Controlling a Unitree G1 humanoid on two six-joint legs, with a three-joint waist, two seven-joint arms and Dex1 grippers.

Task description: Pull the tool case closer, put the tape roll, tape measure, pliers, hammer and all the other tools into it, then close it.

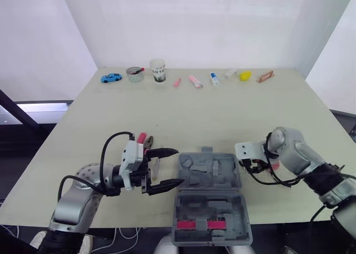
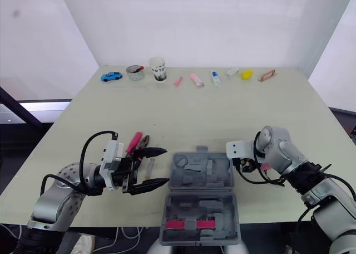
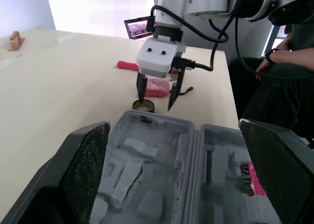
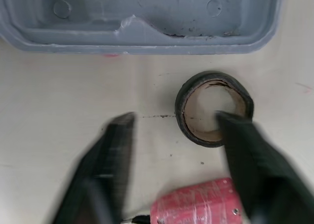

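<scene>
Tape roll (image 4: 208, 79) lies flat on table (image 1: 222, 115), just beside the right wall of the tool case (image 1: 192, 181). Case is open, at the table's near edge. Right gripper (image 4: 174, 117) is over the roll, fingers spread, one above its hole. Red tool body (image 4: 196, 204) is near the roll. Left gripper (image 1: 179, 166) is at the case's left side, fingers wide apart, empty, beside the pink-handled pliers (image 1: 147, 142).

I seem to be working in a robotics test lab: bare white walls (image 1: 194, 20) enclose one pale table (image 1: 222, 115) whose far edge carries a lined-up row of small props, from a blue toy car (image 1: 111, 77) to a paper cup (image 1: 158, 71).
</scene>
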